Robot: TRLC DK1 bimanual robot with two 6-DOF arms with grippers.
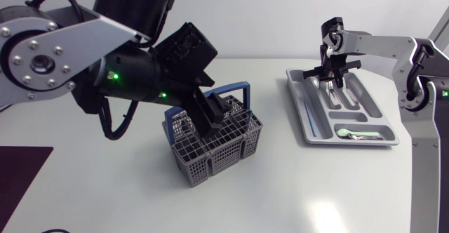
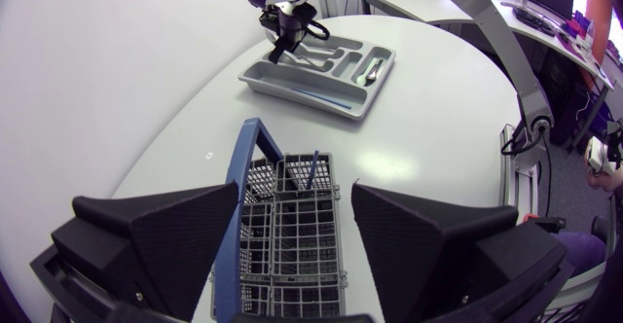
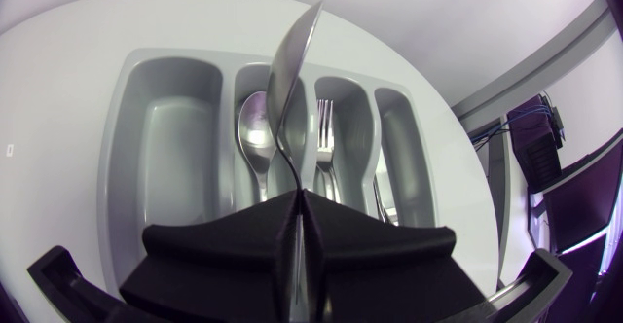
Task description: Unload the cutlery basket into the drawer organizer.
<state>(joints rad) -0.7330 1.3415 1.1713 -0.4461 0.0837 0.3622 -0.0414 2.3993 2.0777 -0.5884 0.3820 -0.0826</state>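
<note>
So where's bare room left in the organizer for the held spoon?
The wide end compartment, between the organizer's rim and the slot with a lying spoon, is bare but for a thin blue utensil. That slot and the fork slot beside it are taken. The table between basket and organizer is free too.

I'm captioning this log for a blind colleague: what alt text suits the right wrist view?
The right end effector, shut on a spoon by its handle, holds it above a grey drawer organizer. A second spoon lies in the compartment under it, a fork in the next.
</note>
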